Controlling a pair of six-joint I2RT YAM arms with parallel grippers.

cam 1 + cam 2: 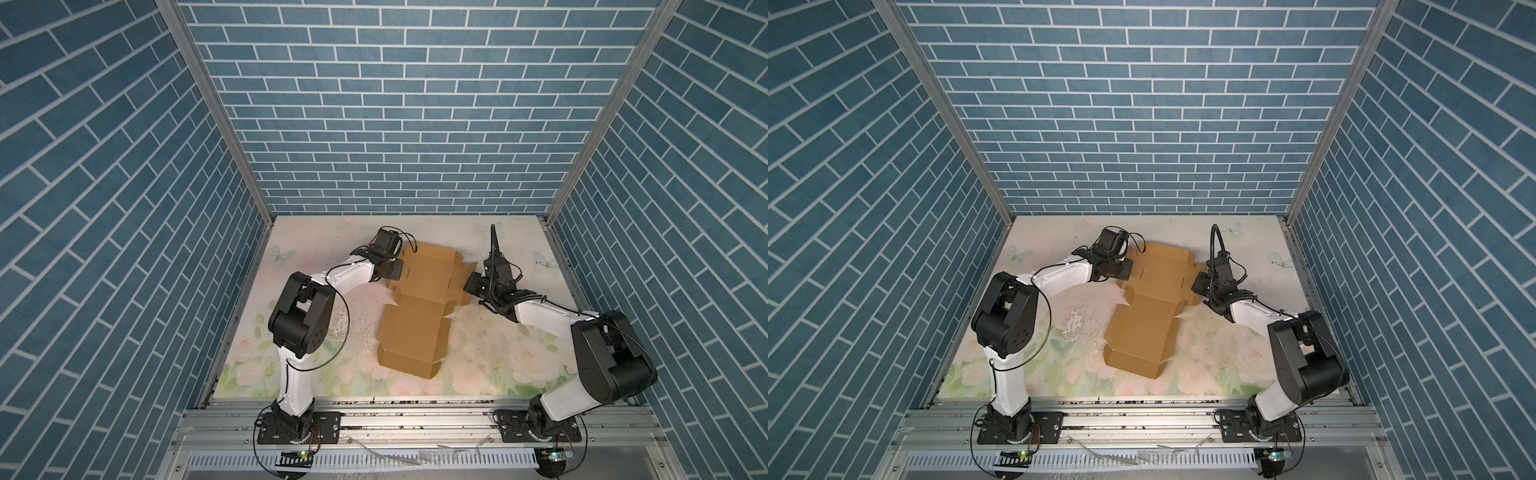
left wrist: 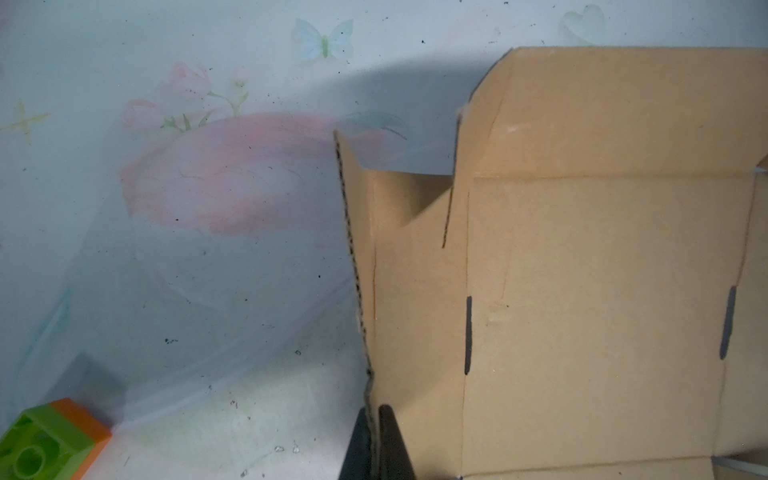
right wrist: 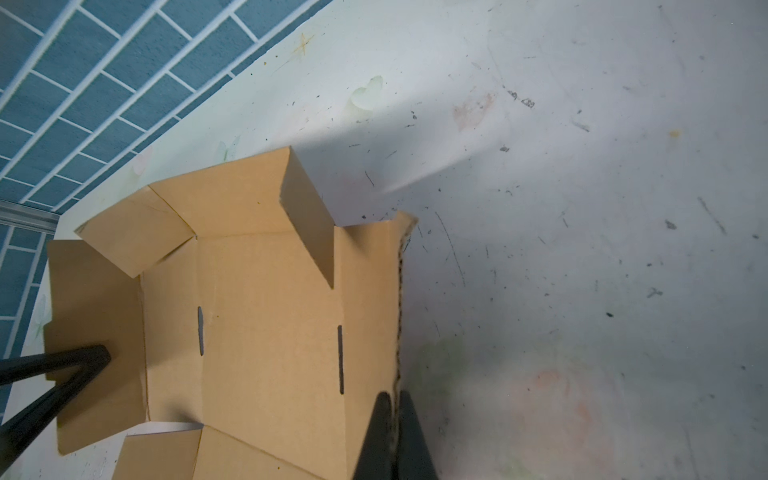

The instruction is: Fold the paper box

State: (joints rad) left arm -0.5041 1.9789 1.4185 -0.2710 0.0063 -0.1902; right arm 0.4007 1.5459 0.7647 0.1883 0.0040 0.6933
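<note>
The paper box (image 1: 415,320) (image 1: 1144,328) lies as a brown die-cut cardboard sheet in the middle of the table, its near end folded over. My left gripper (image 1: 397,268) (image 1: 1128,270) is shut on the raised left side flap; the left wrist view shows the cardboard edge of the box (image 2: 602,270) pinched between the black fingers of the gripper (image 2: 376,419). On the opposite side, my right gripper (image 1: 471,286) (image 1: 1198,286) (image 3: 395,405) is shut on the edge of the right side flap of the box (image 3: 270,311). Both side flaps stand partly up.
A green and orange toy brick (image 2: 41,444) lies on the floral table mat (image 1: 478,365) close to the left gripper. Blue brick-pattern walls (image 1: 395,124) enclose the back and sides. An aluminium rail (image 1: 415,419) with the arm bases runs along the front.
</note>
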